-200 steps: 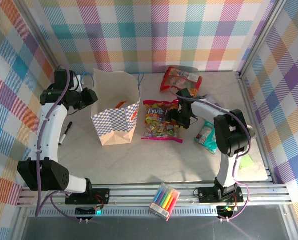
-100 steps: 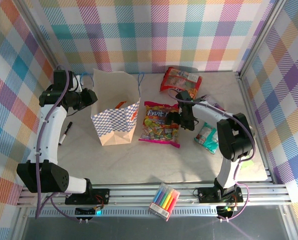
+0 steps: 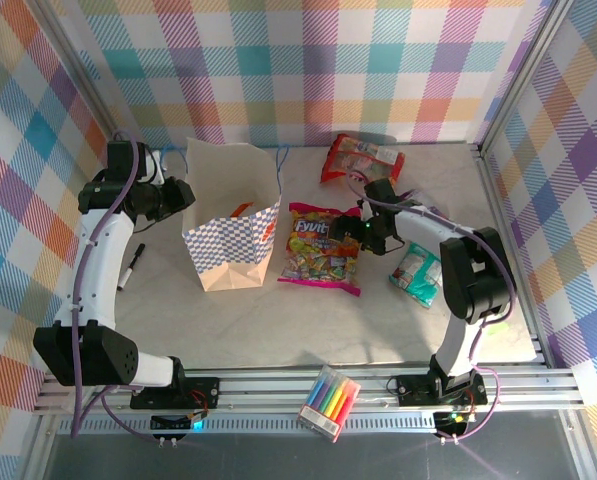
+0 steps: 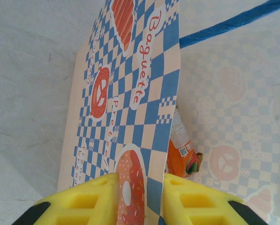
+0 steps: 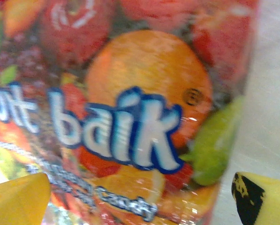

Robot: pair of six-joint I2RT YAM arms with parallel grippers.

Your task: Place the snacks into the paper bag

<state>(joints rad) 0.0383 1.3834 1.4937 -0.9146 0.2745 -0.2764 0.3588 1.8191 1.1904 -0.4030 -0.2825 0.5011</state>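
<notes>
My left end effector [image 4: 140, 187] was part open at the left wall of the bag [image 3: 233, 240], not gripping it. At least one orange packet [image 4: 179, 152] lay inside. Just right of the bag, my right end effector [image 3: 356, 232] stood wide open over the candy pack [image 3: 318, 255], gripping nothing. Farther right, a red packet [image 3: 363, 155] and a teal packet [image 3: 415, 272] lay on the surface [image 3: 278, 330]. I judged most of the job undone.

At least four snack packets [image 3: 321, 250], one bag [image 3: 240, 255], one pen [image 3: 130, 268], one marker pack [image 3: 332, 402].
</notes>
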